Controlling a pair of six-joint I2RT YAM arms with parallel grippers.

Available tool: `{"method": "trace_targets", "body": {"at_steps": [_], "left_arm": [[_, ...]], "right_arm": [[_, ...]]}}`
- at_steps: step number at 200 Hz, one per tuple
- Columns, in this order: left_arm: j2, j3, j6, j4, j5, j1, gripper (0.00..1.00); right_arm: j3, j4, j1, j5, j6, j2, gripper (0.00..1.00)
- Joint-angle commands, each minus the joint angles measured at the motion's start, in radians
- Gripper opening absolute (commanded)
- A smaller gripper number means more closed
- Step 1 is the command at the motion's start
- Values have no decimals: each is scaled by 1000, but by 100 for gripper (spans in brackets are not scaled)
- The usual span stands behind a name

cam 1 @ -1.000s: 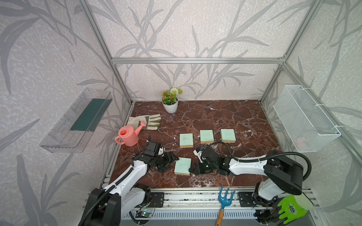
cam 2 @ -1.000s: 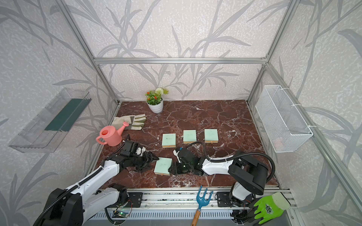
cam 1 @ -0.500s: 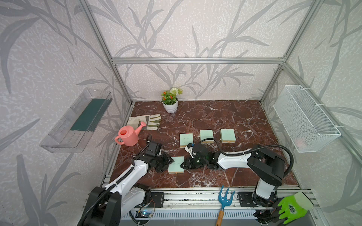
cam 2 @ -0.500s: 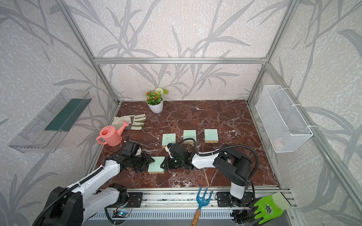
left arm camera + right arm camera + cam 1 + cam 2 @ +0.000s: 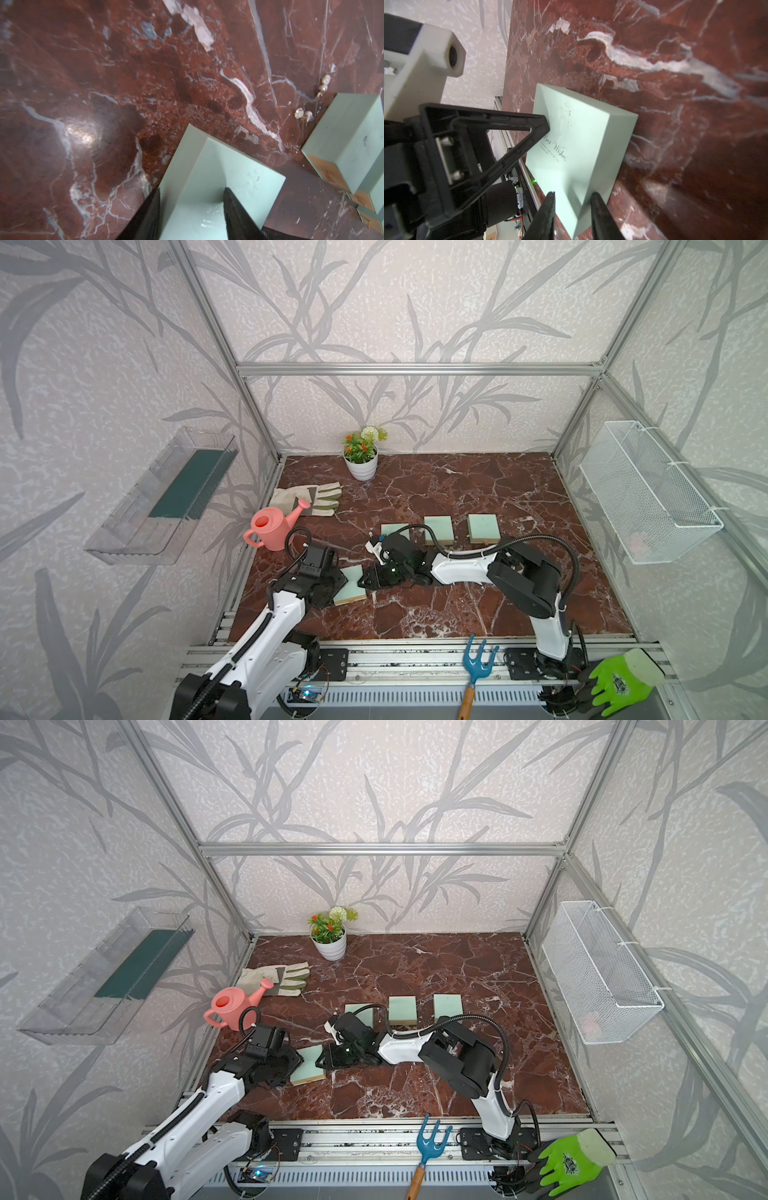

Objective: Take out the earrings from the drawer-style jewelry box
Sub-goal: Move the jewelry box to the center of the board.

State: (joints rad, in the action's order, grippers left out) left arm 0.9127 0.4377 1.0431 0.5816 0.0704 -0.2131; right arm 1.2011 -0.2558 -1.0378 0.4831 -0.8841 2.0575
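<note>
The earrings I am after are already out. The green box [image 5: 351, 585] between my two grippers is closed, with no drawer out and no dark lining in sight. The only earrings [image 5: 303, 113] I can see are small pearly pieces in the left wrist view. They lie on the marble table [image 5: 457, 497], just beside the end of another box [image 5: 349, 133].

The green box sits near the front left of the table, skewed to its edge. My left gripper [image 5: 192, 190] has its jaws partly open, astride one end of the box and pinching it. My right gripper [image 5: 573, 194] is set narrower, astride the opposite end, and looks clamped on as well.

The step in hand is to move the closed box left across the table. I would keep the left grip on the sleeve, firm but not so hard that it squeezes the card in. I would have the right grip only steady the opposite end. Then I would move the box across, slow and level, keeping it low over the table.
</note>
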Motion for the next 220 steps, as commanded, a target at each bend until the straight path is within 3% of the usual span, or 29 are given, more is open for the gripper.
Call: {"method": "trace_targets", "body": {"at_steps": [1, 58, 95, 153, 220], "left_arm": [[71, 41, -17, -26, -46, 25, 49], [227, 159, -69, -94, -101, 96, 49], [346, 210, -94, -159, -42, 159, 49], [538, 347, -121, -224, 60, 164, 49], [667, 460, -118, -253, 72, 164, 49]], "right_arm": [[77, 10, -10, 40, 32, 36, 31], [246, 119, 6, 34, 85, 131, 31], [352, 196, 62, 42, 120, 189, 32], [480, 297, 107, 55, 154, 246, 34], [580, 370, 144, 62, 180, 300, 36]]}}
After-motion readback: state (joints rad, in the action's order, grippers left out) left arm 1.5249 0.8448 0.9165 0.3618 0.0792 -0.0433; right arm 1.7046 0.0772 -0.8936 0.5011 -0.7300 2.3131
